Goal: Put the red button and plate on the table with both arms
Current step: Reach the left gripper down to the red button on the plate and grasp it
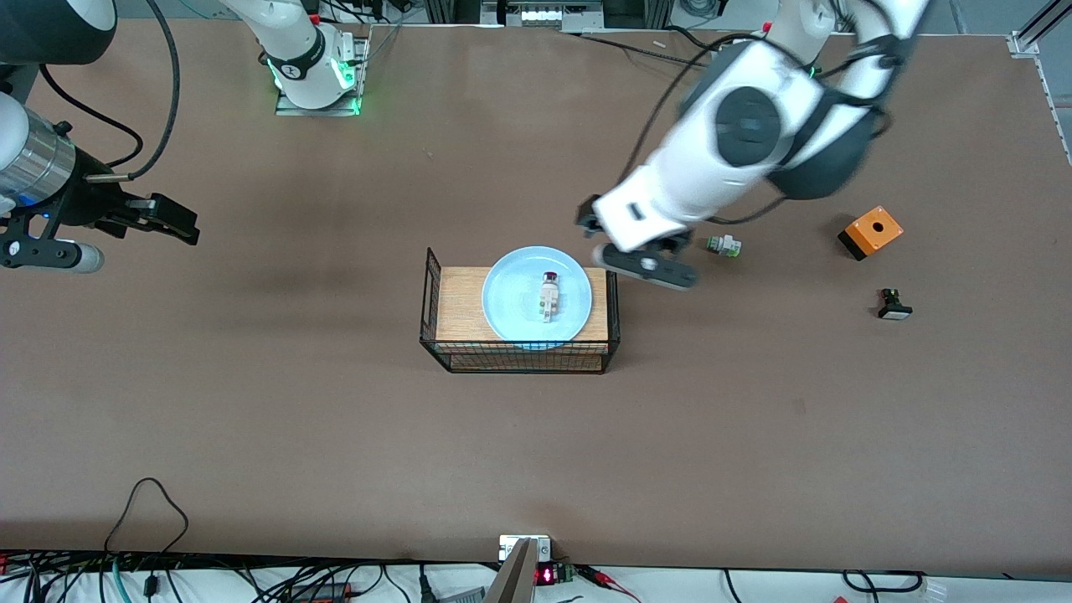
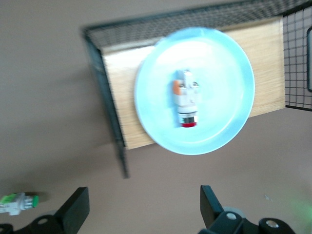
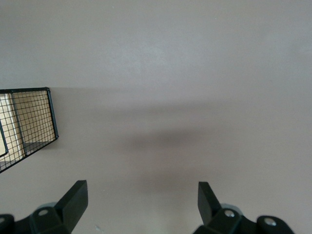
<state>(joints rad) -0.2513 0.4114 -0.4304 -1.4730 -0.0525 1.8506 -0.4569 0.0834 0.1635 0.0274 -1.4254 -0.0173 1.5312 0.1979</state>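
Round pale-blue plate (image 1: 537, 295) sitting on the wood top of a small black wire rack (image 1: 519, 352), mid-bench. Small push-button switch with dark red cap and whitish body (image 1: 549, 296) lying on its side at the middle of that plate, loose, not yet on the flat brown matte bench (image 1: 251, 419).

Left tool (image 2: 141, 209) spread wide, empty, hanging over the bench just beside the rack's edge toward the left arm's end. Right tool (image 3: 141, 204) also spread and empty, over bare bench well apart from the rack, toward the right arm's end; waiting, by the look of it.

Likely hazards:
- Rounded switch body prone to rolling if nudged by one finger before the pinch closes.
- Plate overhanging the rack top slightly, so liable to tip or slide off if pressed at the rim.
- Wire side walls of the rack close to any low approach; risk of snagging a finger.
- Similar green-capped switch (image 1: 724, 245) near the left tool; wrong pick possible.
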